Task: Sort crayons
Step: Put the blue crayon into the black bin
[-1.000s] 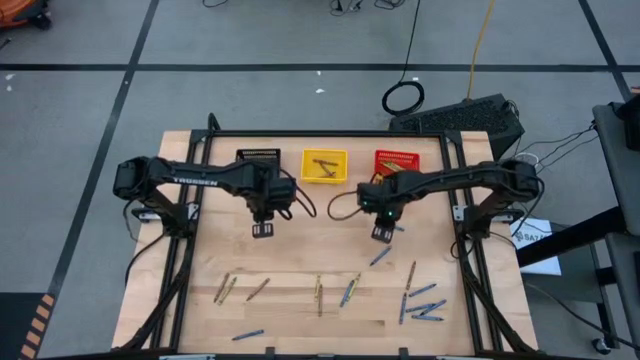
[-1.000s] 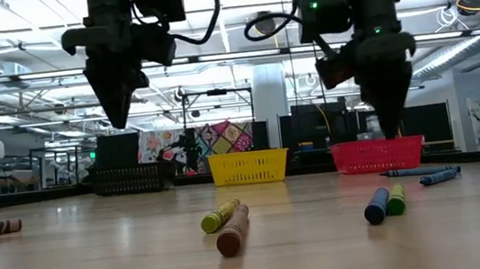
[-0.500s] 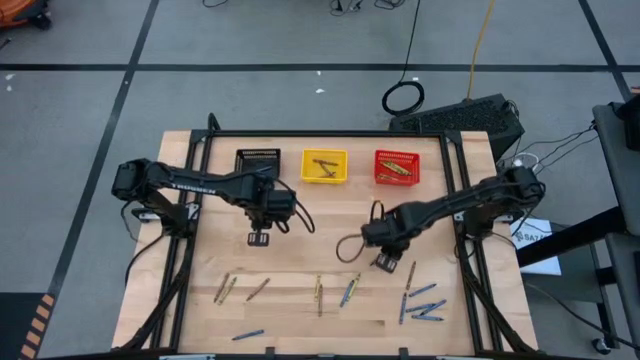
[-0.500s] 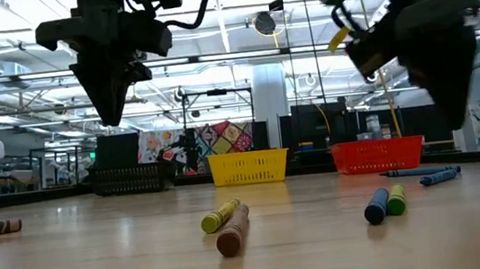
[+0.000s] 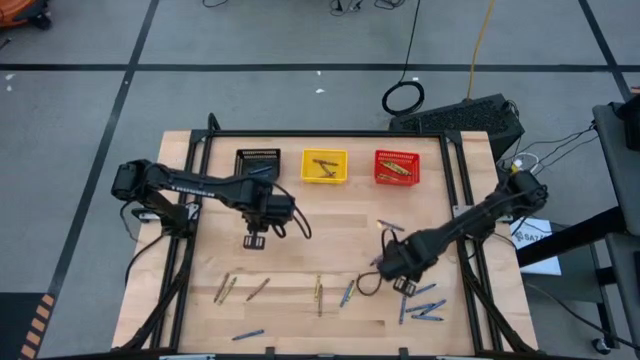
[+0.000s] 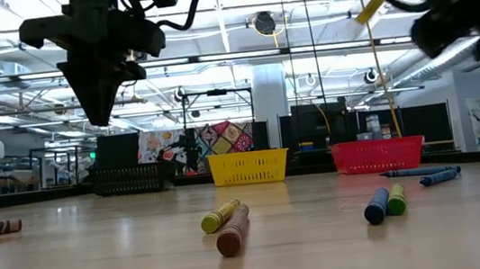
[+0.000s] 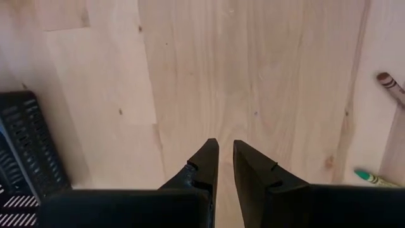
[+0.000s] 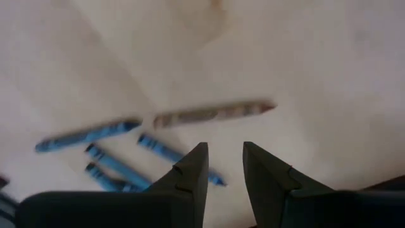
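Loose crayons lie flat on the near half of the wooden table: olive (image 5: 225, 290), brown (image 5: 258, 289), olive (image 5: 319, 294), blue (image 5: 348, 292), and a blue cluster (image 5: 425, 305) at the near right. My right gripper (image 5: 405, 285) points down above that cluster, open and empty, with blue crayons (image 8: 88, 135) and a tan crayon (image 8: 212, 113) below it. My left gripper (image 5: 253, 241) hangs over bare wood near the black basket (image 5: 258, 160). Its fingers (image 7: 226, 152) stand a narrow gap apart with nothing between them. It also shows high in the low view (image 6: 97, 114).
The black basket, a yellow basket (image 5: 325, 166) and a red basket (image 5: 397, 167) stand in a row at the far edge; the yellow and red ones hold crayons. Two blue crayons lie mid-right. Bare wood lies between the baskets and the crayons.
My right gripper has swung from in front of the red basket toward the table's near right, turning about its own axis, and now hangs over the blue crayon cluster. My left gripper has drifted slightly toward the near edge. No crayon has moved.
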Robot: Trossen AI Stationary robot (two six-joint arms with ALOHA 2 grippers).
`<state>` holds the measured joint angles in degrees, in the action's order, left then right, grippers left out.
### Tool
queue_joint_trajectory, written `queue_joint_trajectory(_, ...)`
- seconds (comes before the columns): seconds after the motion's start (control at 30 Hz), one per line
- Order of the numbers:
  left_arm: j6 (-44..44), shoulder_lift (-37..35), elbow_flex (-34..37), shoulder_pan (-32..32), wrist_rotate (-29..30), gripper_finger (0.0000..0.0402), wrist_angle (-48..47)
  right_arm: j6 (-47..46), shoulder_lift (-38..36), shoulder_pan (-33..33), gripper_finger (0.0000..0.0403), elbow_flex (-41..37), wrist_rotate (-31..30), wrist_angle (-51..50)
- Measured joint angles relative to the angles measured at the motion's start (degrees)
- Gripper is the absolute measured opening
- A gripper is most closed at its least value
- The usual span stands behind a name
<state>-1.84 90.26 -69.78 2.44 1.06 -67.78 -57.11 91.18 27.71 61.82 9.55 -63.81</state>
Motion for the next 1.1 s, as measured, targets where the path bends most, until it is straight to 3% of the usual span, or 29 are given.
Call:
queue_joint_trajectory(0.3,5.2,0.0,0.0,0.4,0.0,0.0043,0.4,-4.4,0.0,11.0,0.0086,0.0,0.9,1.6)
queue_joint_trajectory(0.47,6.1,0.0,0.0,1.3,-0.1,0.0043,1.2,-4.2,0.0,15.5,0.0086,0.0,-5.0,2.2)
queue_joint_trajectory(0.83,7.6,0.0,0.0,3.8,-0.3,0.0043,5.0,3.4,0.0,21.5,0.0086,0.0,-15.4,2.9)
queue_joint_trajectory(1.1,7.5,0.0,0.0,4.0,-0.3,0.0043,6.0,5.5,-0.1,22.3,0.0086,-1.5,-15.4,7.3)
